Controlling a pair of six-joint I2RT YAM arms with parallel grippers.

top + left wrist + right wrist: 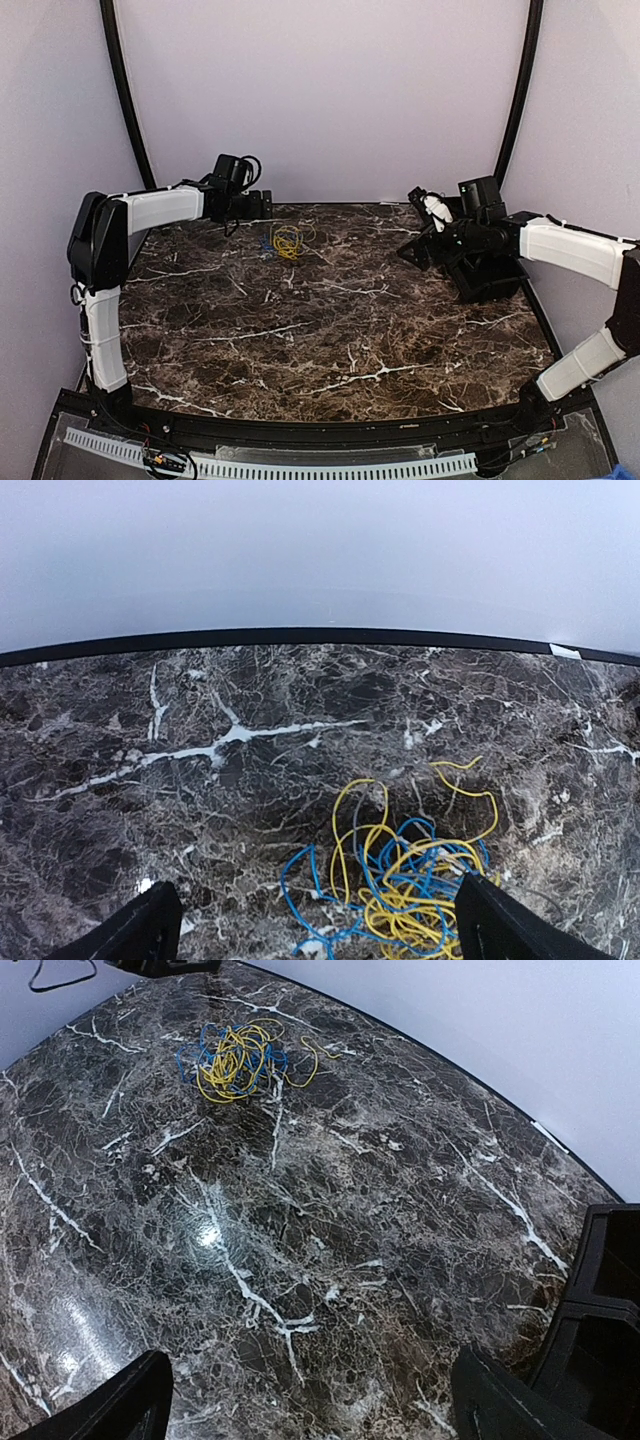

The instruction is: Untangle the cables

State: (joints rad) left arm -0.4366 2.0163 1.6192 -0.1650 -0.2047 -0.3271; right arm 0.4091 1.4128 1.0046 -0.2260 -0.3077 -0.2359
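The cables (286, 241) lie as one tangled bundle of thin yellow and blue wires on the dark marble table (330, 320), at the back left. My left gripper (264, 206) hovers just behind and left of the bundle, open and empty. In the left wrist view the cables (415, 880) lie between the gripper's (320, 932) wide-apart fingers, toward the right finger (500, 925). My right gripper (412, 228) is at the back right, open and empty, well away from the bundle. In the right wrist view the cables (236, 1058) are far off at the top left, and the gripper (315, 1405) is over bare marble.
A black box-shaped object (488, 278) sits under the right arm near the table's right edge, also showing in the right wrist view (603, 1310). Pale walls enclose the back and sides. A black rim (300, 638) marks the table's far edge.
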